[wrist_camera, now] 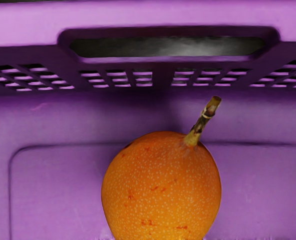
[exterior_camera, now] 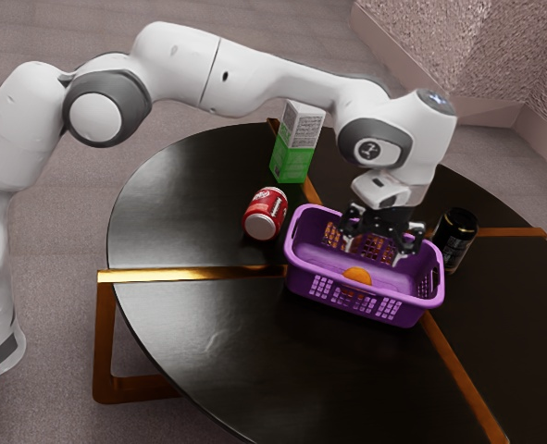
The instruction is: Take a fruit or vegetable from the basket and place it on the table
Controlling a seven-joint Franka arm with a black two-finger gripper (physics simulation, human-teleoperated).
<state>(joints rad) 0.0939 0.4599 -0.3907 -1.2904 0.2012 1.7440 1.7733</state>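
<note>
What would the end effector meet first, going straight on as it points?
Probably the stemmed orange fruit, in the purple basket below the end effector, though depth is unclear.

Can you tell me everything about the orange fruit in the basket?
The fruit is round and orange, with tiny pale dots all over and a few reddish-brown marks. It looks whole, with smooth skin. A short brown and yellowish stem sticks out, pointing toward the wall with the long slot. It sits on the floor of the purple basket. My open gripper is above the basket floor; I can't tell if it touches the fruit.
</note>
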